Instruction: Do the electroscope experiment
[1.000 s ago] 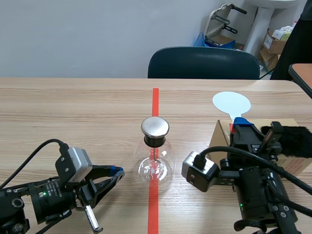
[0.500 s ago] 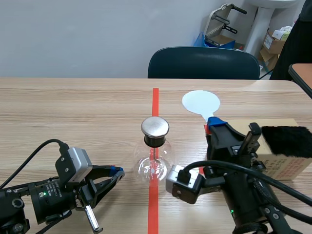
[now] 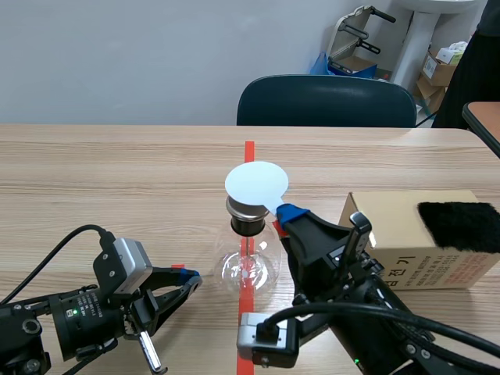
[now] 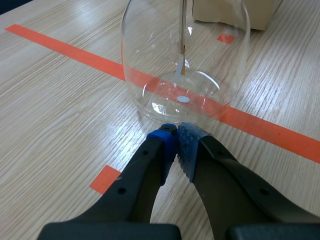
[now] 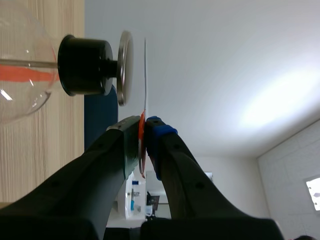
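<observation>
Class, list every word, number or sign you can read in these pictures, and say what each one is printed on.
"전기": dark letters on the front of the box; its start may be hidden.
Red print beside it on the same box: too blurred to read.
Labels on the far boxes: too small to read.
Nothing else shows text.

An office-like room: dark chair point(image 3: 326, 101), wooden table point(image 3: 117, 172), cardboard boxes point(image 3: 440, 70) behind.

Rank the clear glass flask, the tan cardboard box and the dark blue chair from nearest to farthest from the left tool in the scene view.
1. The clear glass flask, just ahead of the left tool.
2. The tan cardboard box, on the right side of the table.
3. The dark blue chair, beyond the table's far edge.
</observation>
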Action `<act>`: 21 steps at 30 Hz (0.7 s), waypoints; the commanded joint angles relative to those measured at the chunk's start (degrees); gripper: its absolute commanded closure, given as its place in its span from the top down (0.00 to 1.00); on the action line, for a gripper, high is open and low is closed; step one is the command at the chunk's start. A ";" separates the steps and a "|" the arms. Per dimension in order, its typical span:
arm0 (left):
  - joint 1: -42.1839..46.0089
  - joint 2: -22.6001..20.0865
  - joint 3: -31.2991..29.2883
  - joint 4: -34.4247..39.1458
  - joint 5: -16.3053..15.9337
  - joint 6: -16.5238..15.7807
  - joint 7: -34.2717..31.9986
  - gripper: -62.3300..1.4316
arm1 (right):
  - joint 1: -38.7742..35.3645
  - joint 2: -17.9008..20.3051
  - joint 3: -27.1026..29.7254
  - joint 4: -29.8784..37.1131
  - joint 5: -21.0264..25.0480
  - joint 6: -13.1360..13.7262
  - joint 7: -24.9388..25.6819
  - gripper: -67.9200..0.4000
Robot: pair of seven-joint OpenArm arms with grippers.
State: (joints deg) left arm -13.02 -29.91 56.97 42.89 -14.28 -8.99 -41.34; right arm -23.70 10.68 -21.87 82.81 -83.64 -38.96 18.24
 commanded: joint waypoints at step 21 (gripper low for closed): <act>-0.13 0.37 -0.42 1.29 0.02 -0.11 -0.79 0.09 | 0.37 0.44 0.15 0.92 -0.06 -0.61 2.32 0.03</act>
State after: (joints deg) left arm -13.02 -29.82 56.97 42.89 -14.28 -8.99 -41.34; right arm -23.70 10.68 -21.87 82.81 -83.64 -38.96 20.93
